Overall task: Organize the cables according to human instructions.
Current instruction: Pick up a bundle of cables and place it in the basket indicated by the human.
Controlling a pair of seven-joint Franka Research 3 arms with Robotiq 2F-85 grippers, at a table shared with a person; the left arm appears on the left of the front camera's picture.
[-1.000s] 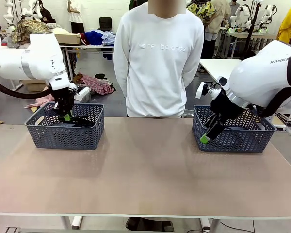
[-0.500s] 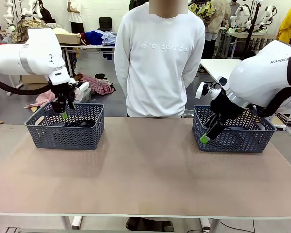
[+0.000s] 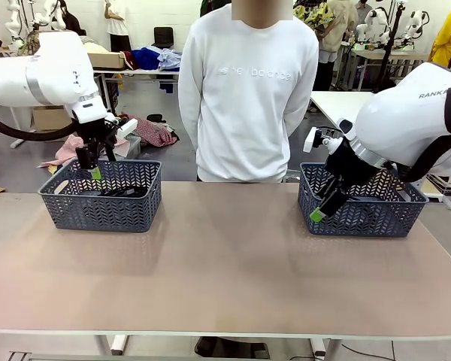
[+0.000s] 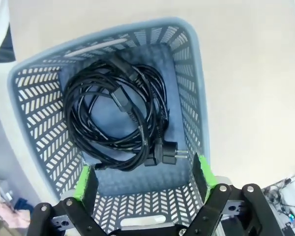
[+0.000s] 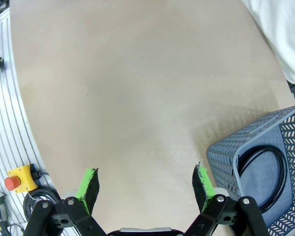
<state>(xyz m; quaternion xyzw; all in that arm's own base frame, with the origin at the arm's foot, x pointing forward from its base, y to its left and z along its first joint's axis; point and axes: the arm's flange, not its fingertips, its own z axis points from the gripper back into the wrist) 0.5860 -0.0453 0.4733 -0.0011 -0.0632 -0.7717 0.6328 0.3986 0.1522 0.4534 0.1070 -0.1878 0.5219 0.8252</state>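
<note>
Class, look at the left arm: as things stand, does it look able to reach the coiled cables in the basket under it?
Probably yes. The left gripper hangs open directly above the left basket, and the cables lie uncovered on its floor, nothing between them.

Thin black cables (image 4: 115, 120) lie wound in loose round loops on the floor of a grey slotted basket (image 4: 189, 93), the coils overlapping one another. A chunky black plug (image 4: 164, 152) rests at the edge of the bundle, near one basket wall. In a second grey basket (image 5: 246, 147), another black coil (image 5: 265, 164) curves along the bottom, partly hidden by the wall.
</note>
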